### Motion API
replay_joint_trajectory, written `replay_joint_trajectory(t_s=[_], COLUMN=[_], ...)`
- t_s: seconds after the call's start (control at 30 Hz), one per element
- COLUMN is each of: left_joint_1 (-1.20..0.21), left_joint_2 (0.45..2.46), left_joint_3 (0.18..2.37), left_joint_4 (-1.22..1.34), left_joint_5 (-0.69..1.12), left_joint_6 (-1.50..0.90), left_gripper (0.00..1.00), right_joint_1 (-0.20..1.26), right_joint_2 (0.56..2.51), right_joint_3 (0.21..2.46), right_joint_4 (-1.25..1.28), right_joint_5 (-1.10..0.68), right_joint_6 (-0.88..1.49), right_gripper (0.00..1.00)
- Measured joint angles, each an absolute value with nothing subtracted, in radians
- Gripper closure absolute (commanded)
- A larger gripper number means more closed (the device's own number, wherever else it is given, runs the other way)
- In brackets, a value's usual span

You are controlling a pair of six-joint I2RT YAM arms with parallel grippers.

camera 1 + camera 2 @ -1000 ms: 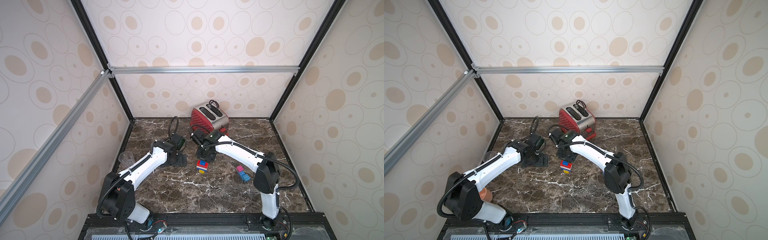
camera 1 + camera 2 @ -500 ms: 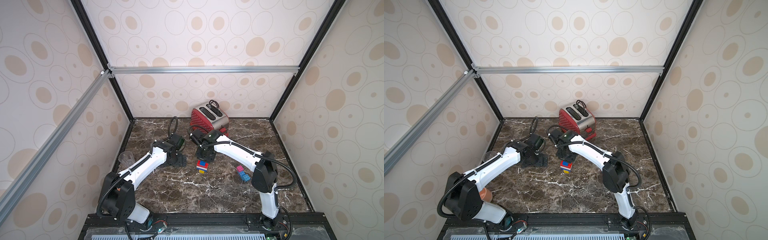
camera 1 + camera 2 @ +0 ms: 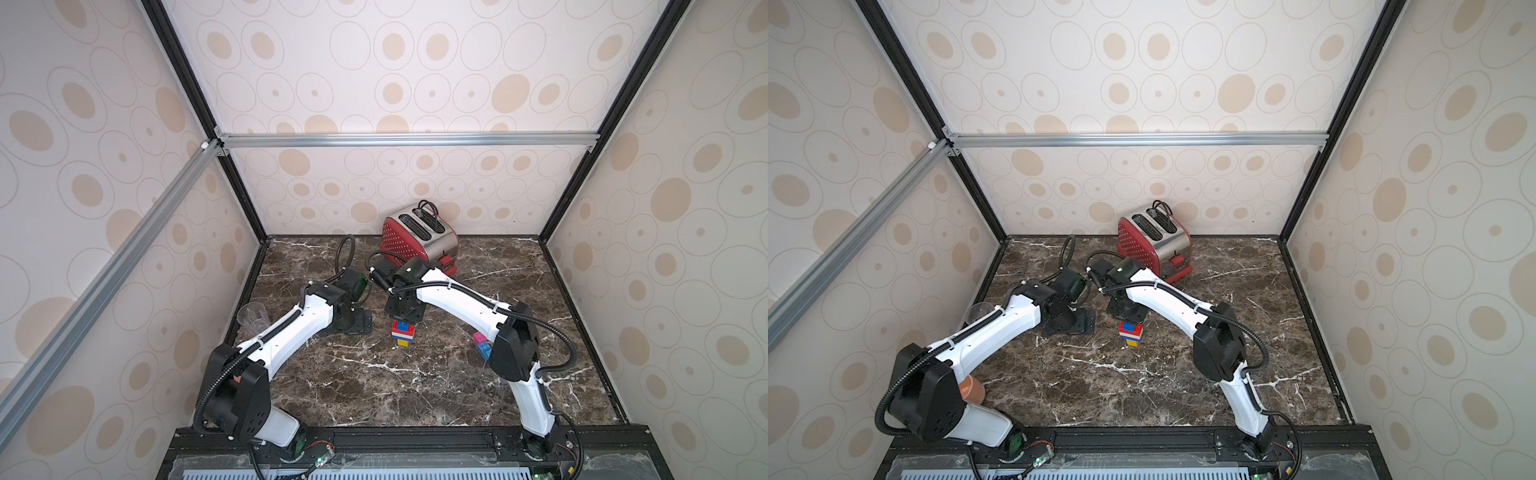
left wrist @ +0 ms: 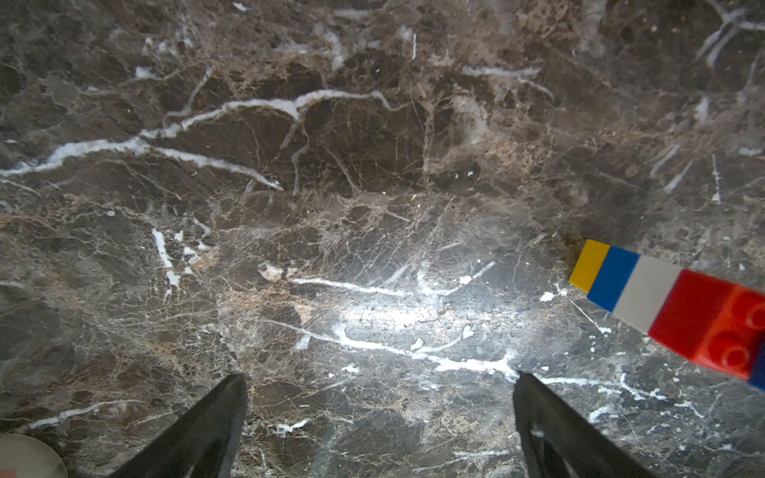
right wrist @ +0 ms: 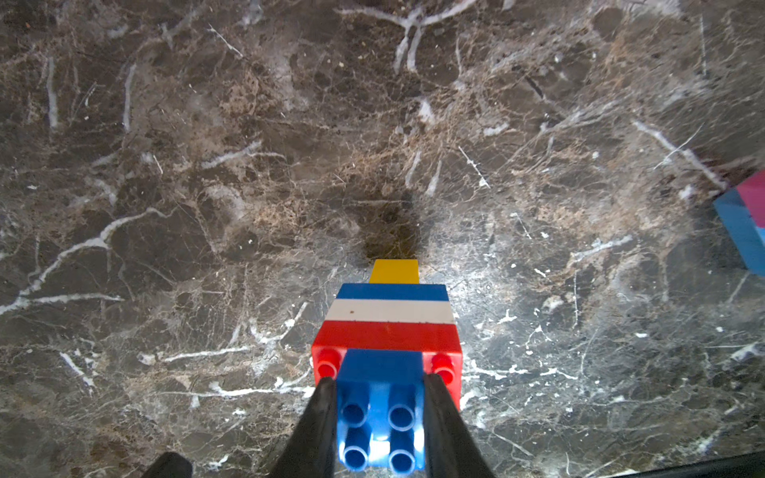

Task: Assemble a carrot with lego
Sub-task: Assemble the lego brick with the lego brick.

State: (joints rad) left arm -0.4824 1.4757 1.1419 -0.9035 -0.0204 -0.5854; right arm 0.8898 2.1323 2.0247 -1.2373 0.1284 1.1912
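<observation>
Right elbow (image 3: 514, 340) is shifted slightly since a second ago | carrot (image 5: 391, 331) is held upright before toaster (image 3: 419, 237), tip down | right pincer (image 5: 378, 378) is clamped on its blue top from above | left pincer (image 4: 379, 375) is spread, empty

At the lower centre of the frame, the right gripper (image 5: 380, 383) has its black fingers (image 5: 314, 430) pressed against both sides of a studded blue brick (image 5: 378, 414). This brick tops the carrot (image 5: 391, 331), above red, white and blue layers and a yellow tip that meets the marble bench (image 5: 207, 165). A pink and blue piece (image 5: 745, 223) lies well apart at the right edge.
</observation>
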Motion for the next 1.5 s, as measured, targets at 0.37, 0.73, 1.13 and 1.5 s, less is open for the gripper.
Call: replay_joint_trajectory(t_s=[0.37, 0.73, 1.13, 1.5], left_joint_1=[-0.479, -0.478, -0.478, -0.478], left_joint_2=[1.452, 1.447, 1.439, 1.430], left_joint_3=[1.136, 1.135, 1.135, 1.135], left_joint_4=[-0.904, -0.905, -0.906, -0.912], left_joint_5=[-0.020, -0.020, -0.016, -0.010], left_joint_6=[-0.583, -0.583, -0.584, -0.587], left_gripper=[0.01, 0.01, 0.01, 0.01], right_joint_1=[0.900, 0.862, 0.821, 0.806], right_joint_2=[2.043, 2.048, 2.153, 2.141], right_joint_3=[1.869, 1.880, 2.051, 2.035], right_joint_4=[-1.126, -1.118, -1.261, -1.254], right_joint_5=[0.171, 0.082, -0.014, -0.049], right_joint_6=[1.111, 0.946, 0.838, 0.815], right_gripper=[0.92, 0.93, 0.92, 0.84])
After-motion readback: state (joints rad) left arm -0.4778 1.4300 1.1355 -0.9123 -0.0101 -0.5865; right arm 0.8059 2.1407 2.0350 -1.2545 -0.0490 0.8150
